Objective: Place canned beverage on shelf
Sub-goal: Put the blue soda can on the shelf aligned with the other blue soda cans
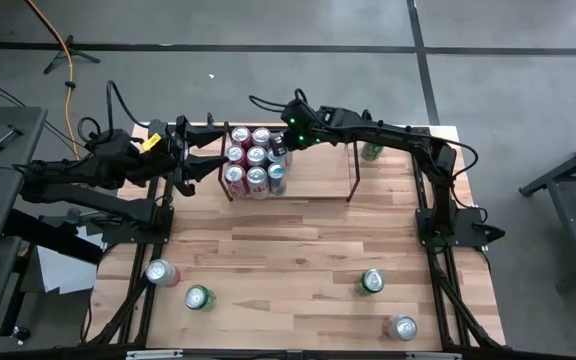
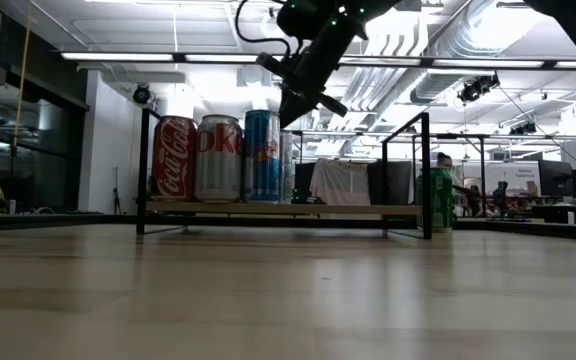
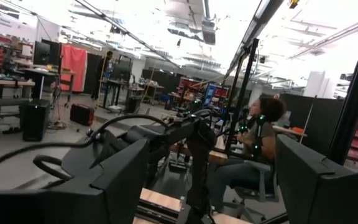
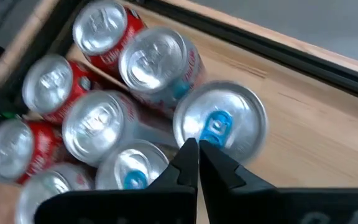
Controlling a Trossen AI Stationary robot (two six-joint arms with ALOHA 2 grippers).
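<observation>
right pincer (image 4: 197,152) closed, empty, poised beside top of tall blue can (image 4: 219,124) at 3 o'clock edge of cluster on shelf (image 1: 313,188). risk: descending tips could knock it over. left pincer (image 1: 190,160) open at shelf's 9 o'clock.

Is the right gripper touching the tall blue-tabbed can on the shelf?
Apart. In the low view the right gripper, fingers shut, hangs just right of the tall blue and silver can with its tip level with the can's top.
</observation>
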